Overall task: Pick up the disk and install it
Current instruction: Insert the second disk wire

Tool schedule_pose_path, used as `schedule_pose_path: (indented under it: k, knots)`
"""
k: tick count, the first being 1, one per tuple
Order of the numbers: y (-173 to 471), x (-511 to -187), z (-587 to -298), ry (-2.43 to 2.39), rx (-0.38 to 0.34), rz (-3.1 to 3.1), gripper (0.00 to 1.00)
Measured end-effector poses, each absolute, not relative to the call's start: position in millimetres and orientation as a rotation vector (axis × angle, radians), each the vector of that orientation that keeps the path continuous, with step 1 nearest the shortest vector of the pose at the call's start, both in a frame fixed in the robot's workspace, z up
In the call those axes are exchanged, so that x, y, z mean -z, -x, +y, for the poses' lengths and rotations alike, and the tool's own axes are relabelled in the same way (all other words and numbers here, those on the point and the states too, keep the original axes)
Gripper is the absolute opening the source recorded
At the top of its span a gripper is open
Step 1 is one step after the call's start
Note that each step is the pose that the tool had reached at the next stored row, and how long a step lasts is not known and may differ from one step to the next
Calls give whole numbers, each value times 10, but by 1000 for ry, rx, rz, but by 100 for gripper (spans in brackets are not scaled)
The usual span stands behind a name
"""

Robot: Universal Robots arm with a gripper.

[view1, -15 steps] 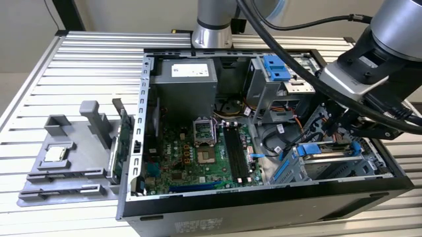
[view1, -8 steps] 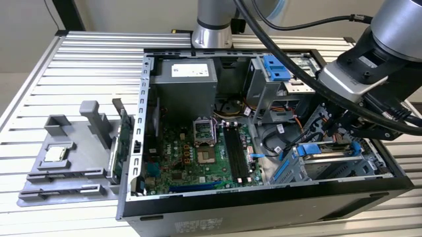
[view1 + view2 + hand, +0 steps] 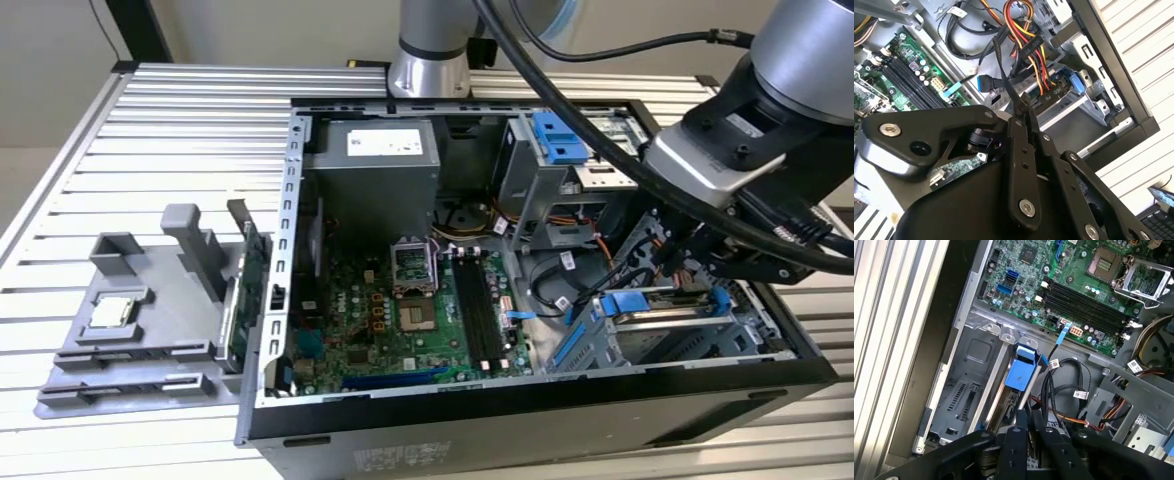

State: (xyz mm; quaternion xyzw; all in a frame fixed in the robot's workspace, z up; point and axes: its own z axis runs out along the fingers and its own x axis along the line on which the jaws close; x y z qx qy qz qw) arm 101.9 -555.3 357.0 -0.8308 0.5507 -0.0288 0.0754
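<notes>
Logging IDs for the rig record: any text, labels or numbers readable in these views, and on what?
No text can be read with confidence.
White label on the power supply: print too small.
White marks on the black power connectors: blurred and tilted, not legible.
White tags on the black cables: too small.
Markings printed on the motherboard: too small.

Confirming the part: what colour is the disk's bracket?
Blue, on the disk under the gripper; clearest in the first wrist view.

A lab test bench: slatted aluminium table [image 3: 174, 120], opened computer case [image 3: 534, 390], grey fixture [image 3: 147, 310].
</notes>
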Motion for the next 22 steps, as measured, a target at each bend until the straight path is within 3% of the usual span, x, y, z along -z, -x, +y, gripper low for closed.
schedule_pose_path:
  k: [22]
  knots:
    - [-1019,-3565,-5690,2367,70,1800,0]
